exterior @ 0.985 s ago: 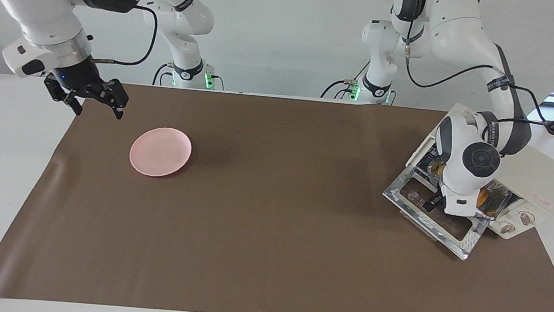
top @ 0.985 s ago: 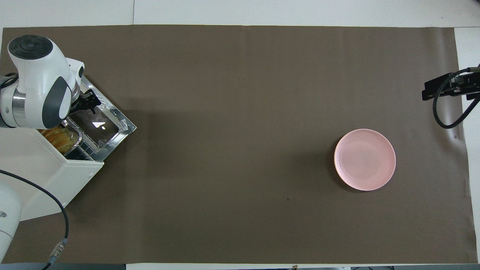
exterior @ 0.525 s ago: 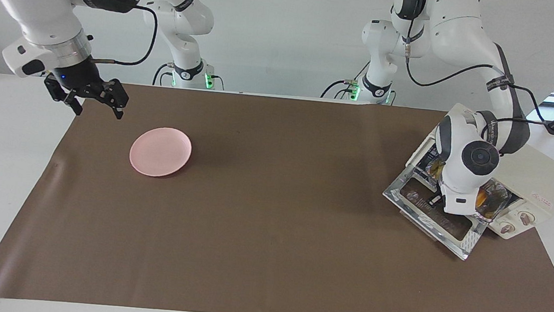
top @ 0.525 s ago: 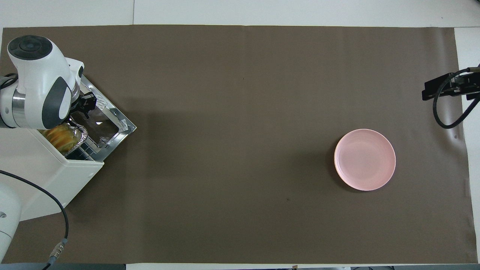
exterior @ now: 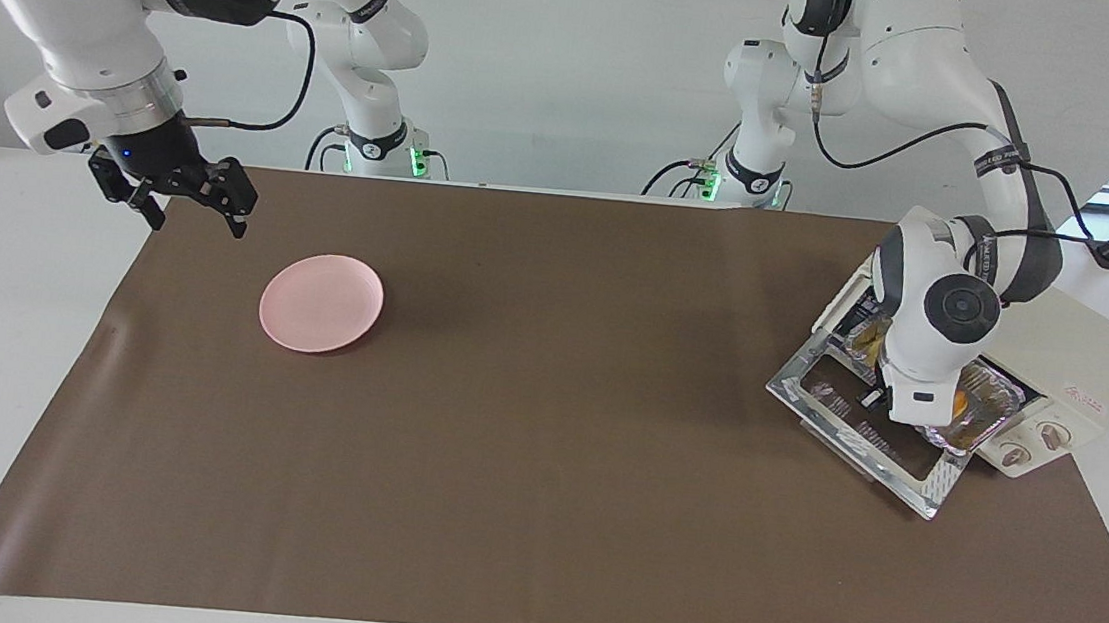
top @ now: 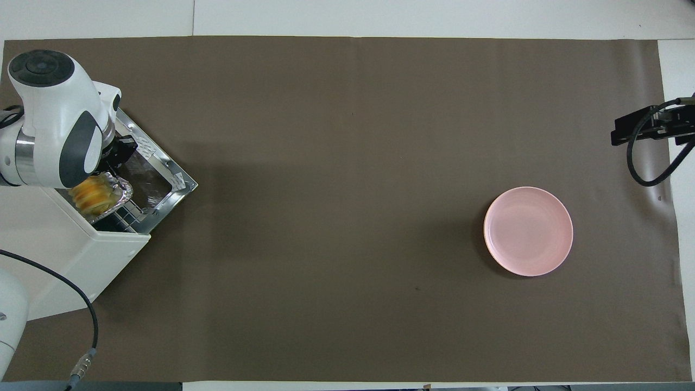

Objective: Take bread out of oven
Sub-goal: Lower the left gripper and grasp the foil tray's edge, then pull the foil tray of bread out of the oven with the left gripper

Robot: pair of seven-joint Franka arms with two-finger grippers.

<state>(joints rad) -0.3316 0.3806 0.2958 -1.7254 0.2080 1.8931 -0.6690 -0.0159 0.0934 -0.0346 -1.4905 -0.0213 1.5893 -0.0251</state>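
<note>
Right now your left gripper [top: 124, 151] sits low over the open oven door [top: 172, 184], at 9 o'clock on the overhead view. Its fingertips are pressed together. My guess is that they pinch the rim of the foil tray [top: 124, 191], but the wrist hides the contact, so treat that grip as unconfirmed.

The bread [top: 91, 194] lies in that tray. The tray is partly out of the oven [top: 70, 255], and its outer end overhangs the hinge side of the door. The loaf is not out of the oven yet.

Your right gripper [exterior: 185, 197] waits with its fingers spread over the edge of the brown mat [top: 347, 228], at about 2 o'clock. The pink plate [top: 528, 231] lies at 3 o'clock, well apart from the oven.

From here, watch for these risks:
- Thin foil gives little to hold. A hard or slanted pull could crumple or tear the rim, and the fingers would then come away with nothing.
- If the tray catches on the rack or the door frame, it could tilt and the loaf could roll onto the glass.
- If you lift by one edge only, the tray may sag and drop the bread.
- The wrist is close to the door, so a careless lift could knock the door or shift the oven.
</note>
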